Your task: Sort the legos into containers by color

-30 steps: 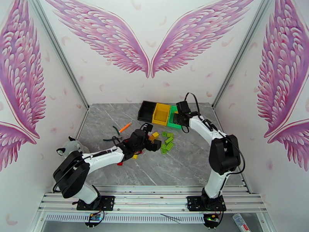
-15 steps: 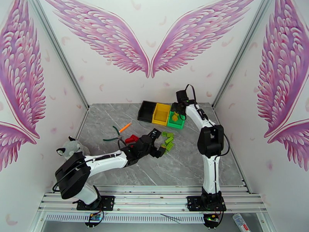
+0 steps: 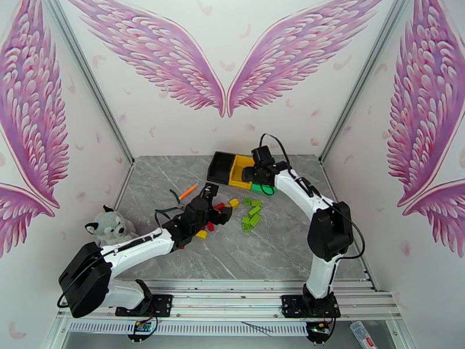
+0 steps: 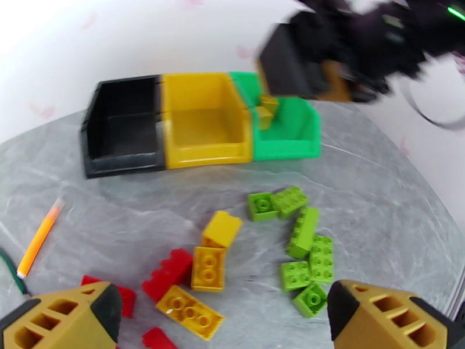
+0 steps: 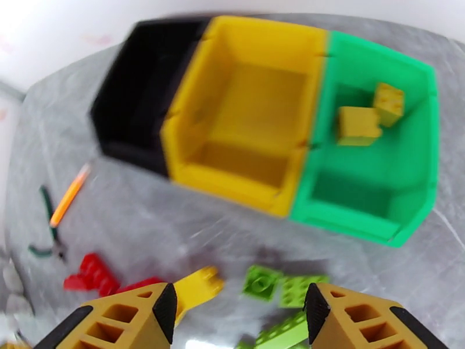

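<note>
Three bins stand in a row at the back: black (image 4: 119,126), yellow (image 4: 203,120) and green (image 4: 285,132). Two yellow bricks (image 5: 363,117) lie inside the green bin (image 5: 372,187); the yellow bin (image 5: 250,123) holds nothing. Loose on the table are several light green bricks (image 4: 302,234), yellow bricks (image 4: 208,269) and red bricks (image 4: 168,274). My left gripper (image 3: 220,210) hovers open and empty over the red and yellow bricks, fingers (image 4: 372,315) wide apart. My right gripper (image 3: 254,173) hangs open and empty above the front of the bins, fingers (image 5: 360,321) spread.
Green-handled pliers (image 3: 177,199) lie left of the bricks on the grey marble table (image 3: 279,251). A grey stuffed toy (image 3: 110,225) sits at the left edge. Walls close the table on three sides.
My right gripper has shifted left from over the green bin toward the yellow one. My left arm has swung back left, from the green bricks to the red and yellow ones.
</note>
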You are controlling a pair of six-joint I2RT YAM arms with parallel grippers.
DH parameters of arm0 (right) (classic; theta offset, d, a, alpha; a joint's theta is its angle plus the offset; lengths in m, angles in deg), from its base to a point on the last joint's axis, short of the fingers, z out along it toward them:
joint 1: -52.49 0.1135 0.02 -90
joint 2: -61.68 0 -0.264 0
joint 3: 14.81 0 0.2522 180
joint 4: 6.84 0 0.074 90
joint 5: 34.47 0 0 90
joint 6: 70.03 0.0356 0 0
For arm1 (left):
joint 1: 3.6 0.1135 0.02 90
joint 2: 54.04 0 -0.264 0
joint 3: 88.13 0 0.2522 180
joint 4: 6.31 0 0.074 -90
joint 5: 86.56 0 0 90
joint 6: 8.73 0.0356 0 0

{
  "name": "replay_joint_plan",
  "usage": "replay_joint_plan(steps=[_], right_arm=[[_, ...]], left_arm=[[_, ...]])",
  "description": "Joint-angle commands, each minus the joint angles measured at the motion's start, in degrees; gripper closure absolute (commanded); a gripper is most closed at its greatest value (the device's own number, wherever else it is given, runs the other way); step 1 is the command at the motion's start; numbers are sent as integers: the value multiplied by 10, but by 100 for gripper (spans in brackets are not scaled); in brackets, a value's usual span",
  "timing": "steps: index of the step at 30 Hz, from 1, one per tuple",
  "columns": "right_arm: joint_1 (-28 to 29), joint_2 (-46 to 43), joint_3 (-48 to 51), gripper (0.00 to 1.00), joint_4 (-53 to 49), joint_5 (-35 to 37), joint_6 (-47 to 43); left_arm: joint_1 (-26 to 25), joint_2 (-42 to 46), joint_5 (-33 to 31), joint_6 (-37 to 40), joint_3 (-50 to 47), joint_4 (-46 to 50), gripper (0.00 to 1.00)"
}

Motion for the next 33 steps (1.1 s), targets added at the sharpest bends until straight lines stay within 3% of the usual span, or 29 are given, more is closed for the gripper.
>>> replay_joint_plan(steps=[1, 8, 16, 26, 33], right_arm=[[43, -19, 35, 33, 18, -20, -18], [151, -2, 72, 31, 30, -18, -47], [232, 34, 81, 30, 30, -2, -107], [260, 75, 64, 28, 25, -5, -135], [274, 102, 44, 27, 10, -4, -150]], left_arm=[[54, 22, 37, -83, -28, -8, 1], [159, 33, 111, -187, -77, -41, 1], [233, 51, 146, -282, -160, -118, 1], [301, 51, 178, -352, -215, -181, 1], [310, 47, 180, -353, -216, -182, 1]])
